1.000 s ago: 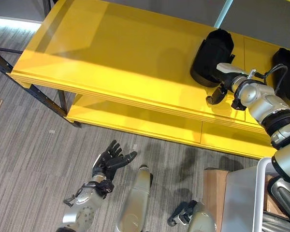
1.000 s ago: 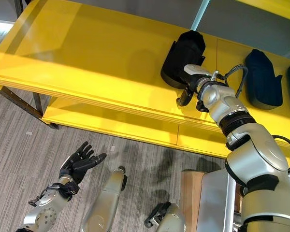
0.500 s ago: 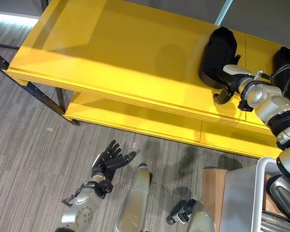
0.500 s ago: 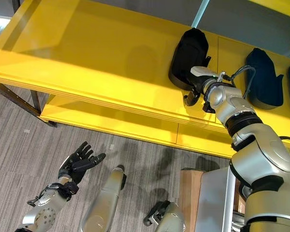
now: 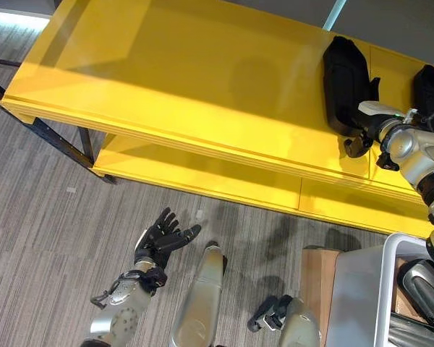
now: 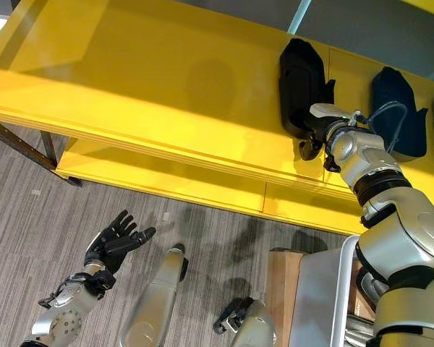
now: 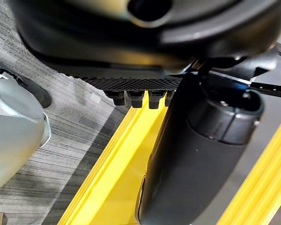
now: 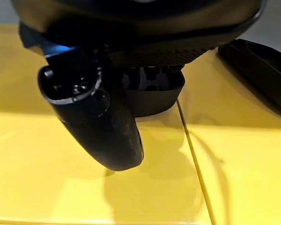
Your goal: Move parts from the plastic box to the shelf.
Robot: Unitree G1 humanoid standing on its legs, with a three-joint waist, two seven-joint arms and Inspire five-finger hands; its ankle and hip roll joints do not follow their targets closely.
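A black moulded part (image 6: 301, 85) lies on the top board of the yellow shelf (image 6: 145, 87), near its right end. The right hand (image 6: 312, 134) is against the part's near end, its fingers hidden behind the part, so I cannot tell whether they grip. A second black part (image 6: 396, 108) lies just beside it on the shelf. The left hand (image 6: 114, 240) hangs low over the grey carpet floor (image 6: 29, 238), fingers spread apart and holding nothing.

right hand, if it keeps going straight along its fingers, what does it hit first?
Most likely the black part on the yellow shelf: the right hand is already at that part's near end, pointing along it. Whether the fingers touch it yet is unclear.
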